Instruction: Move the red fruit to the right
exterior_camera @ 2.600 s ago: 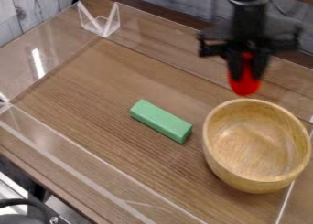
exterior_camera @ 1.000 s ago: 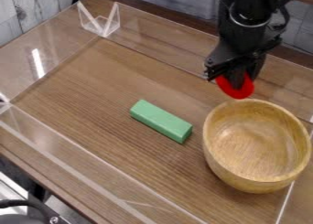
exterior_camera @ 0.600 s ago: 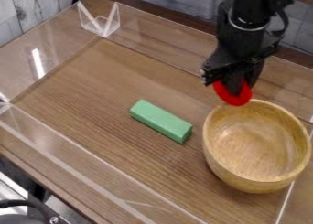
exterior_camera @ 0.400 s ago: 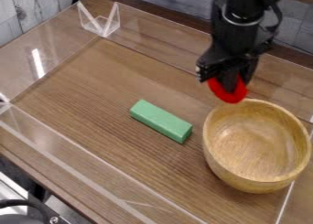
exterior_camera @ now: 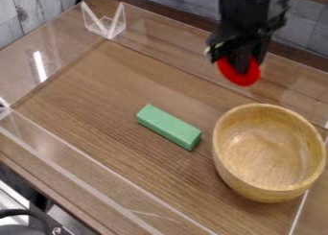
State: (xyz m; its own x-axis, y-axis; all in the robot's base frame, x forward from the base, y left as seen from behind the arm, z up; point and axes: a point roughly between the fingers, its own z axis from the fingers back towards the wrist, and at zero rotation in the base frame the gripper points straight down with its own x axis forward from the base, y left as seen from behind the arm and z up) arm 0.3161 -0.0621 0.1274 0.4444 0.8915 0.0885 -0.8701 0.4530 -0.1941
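The gripper point(exterior_camera: 240, 58) has its jaws pinching the red fruit point(exterior_camera: 241, 68), held above the table at far right, beyond the wooden bowl point(exterior_camera: 269, 151), not yet set down.

A wood-grain table point(exterior_camera: 90, 95) ringed by clear plastic walls point(exterior_camera: 52, 42), evenly lit.

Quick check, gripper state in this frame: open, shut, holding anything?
Gripper: shut on the red fruit, held clear of the table.
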